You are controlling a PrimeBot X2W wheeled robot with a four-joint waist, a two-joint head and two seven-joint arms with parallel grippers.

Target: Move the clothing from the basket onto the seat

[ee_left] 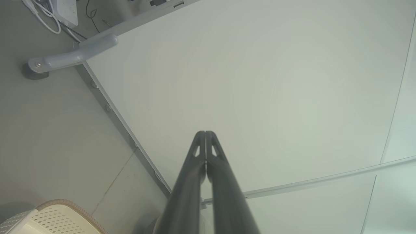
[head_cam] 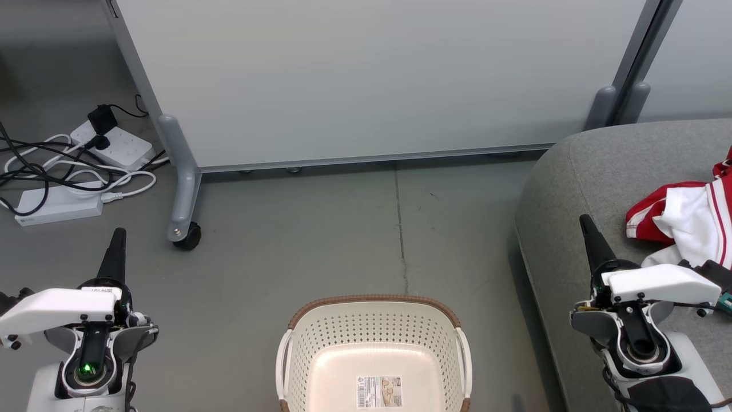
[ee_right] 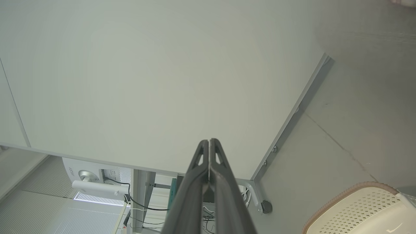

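Observation:
The cream basket (head_cam: 297, 343) with a brown rim stands on the floor at bottom centre, holding nothing but a label sticker on its bottom; its rim also shows at basket (ee_left: 61, 208) and basket (ee_right: 357, 208). Red and white clothing (head_cam: 683, 220) lies on the grey seat (head_cam: 595, 171) at the right. My left gripper (head_cam: 118, 233) is shut, off to the basket's left, pointing up the head view. My right gripper (head_cam: 584, 220) is shut too, over the seat's near edge just left of the clothing. Both wrist views show left gripper (ee_left: 205, 132) and right gripper (ee_right: 209, 140) with fingers pressed together, holding nothing.
A pale partition panel (head_cam: 366, 80) on a grey wheeled foot (head_cam: 184, 229) stands behind the basket. White power strips (head_cam: 117, 146) and tangled cables lie on the floor at far left. Grey floor (head_cam: 320, 229) stretches between the basket and the panel.

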